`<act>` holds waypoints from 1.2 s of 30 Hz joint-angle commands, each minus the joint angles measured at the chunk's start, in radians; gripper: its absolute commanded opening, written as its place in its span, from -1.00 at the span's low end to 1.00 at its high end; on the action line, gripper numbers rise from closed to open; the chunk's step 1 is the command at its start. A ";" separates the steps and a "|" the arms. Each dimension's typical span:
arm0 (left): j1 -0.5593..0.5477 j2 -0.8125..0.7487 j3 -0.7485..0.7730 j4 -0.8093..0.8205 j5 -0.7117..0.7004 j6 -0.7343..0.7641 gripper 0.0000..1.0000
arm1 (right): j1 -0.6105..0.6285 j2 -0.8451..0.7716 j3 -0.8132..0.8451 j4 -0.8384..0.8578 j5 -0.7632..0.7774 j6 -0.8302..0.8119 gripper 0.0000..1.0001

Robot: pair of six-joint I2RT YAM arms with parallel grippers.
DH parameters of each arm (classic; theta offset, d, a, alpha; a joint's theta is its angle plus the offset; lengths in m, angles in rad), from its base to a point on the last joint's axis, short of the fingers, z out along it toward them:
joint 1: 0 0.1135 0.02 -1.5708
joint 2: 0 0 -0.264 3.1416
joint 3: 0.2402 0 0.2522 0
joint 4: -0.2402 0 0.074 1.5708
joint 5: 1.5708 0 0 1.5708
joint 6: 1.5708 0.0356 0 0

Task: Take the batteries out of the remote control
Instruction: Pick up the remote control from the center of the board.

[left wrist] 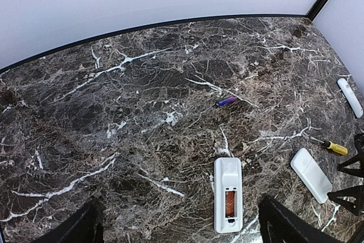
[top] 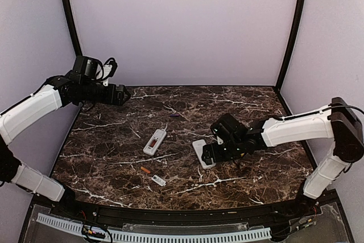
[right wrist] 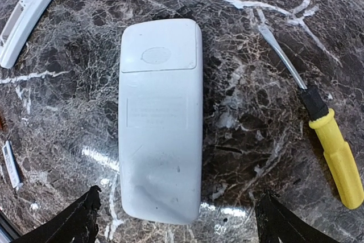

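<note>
Orange-red slim cylindrical battery (top: 145, 169) lies loose near the front edge of the dark brown marble-pattern table (top: 256, 118), just beside a small white rectangular cover (top: 159, 181). Further back, a white plastic remote control with open compartment (top: 154, 141) lies back up, with a second orange battery (left wrist: 230, 204) seated inside it. To its right is a second white remote (right wrist: 161, 118), back up, cover on. The right gripper (right wrist: 177, 209) hovers over its near end, fingers spread wide either side, clear of its edges. A yellow-handled screwdriver (right wrist: 335, 157) lies near that remote, apart from it. A small purple cylinder (left wrist: 226, 101) sits farther back, alone. The left gripper (top: 126, 94) is raised at far left, fingers spread, holding nothing.
</note>
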 commanded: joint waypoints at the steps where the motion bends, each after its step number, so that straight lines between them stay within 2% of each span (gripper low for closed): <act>1: 0.006 -0.016 -0.021 -0.023 -0.001 0.011 0.88 | 0.013 0.070 0.066 -0.033 0.037 -0.014 0.86; 5: 0.006 -0.020 -0.019 -0.021 0.000 0.008 0.88 | 0.021 0.100 0.092 -0.061 0.077 -0.030 0.83; 10: 0.007 -0.020 -0.009 -0.028 -0.012 0.035 0.88 | 0.039 0.144 0.129 -0.083 0.093 -0.051 0.56; 13: 0.011 -0.033 -0.008 -0.025 -0.055 0.047 0.89 | 0.059 0.177 0.161 -0.101 0.106 -0.049 0.56; 17: 0.032 -0.041 -0.002 -0.020 -0.038 0.060 0.89 | 0.068 0.225 0.211 -0.118 0.098 -0.047 0.62; 20: 0.070 -0.053 0.005 -0.026 -0.026 0.061 0.90 | 0.076 0.263 0.257 -0.171 0.115 -0.031 0.57; 27: 0.175 -0.098 0.001 -0.004 -0.028 0.033 0.89 | 0.099 0.296 0.276 -0.202 0.142 0.008 0.26; 33: 0.193 -0.128 -0.010 -0.001 0.016 0.032 0.87 | 0.123 0.299 0.218 -0.146 0.161 -0.004 0.02; 36: 0.193 -0.136 -0.023 -0.014 -0.028 0.034 0.87 | 0.125 0.290 0.172 -0.108 0.185 -0.019 -0.32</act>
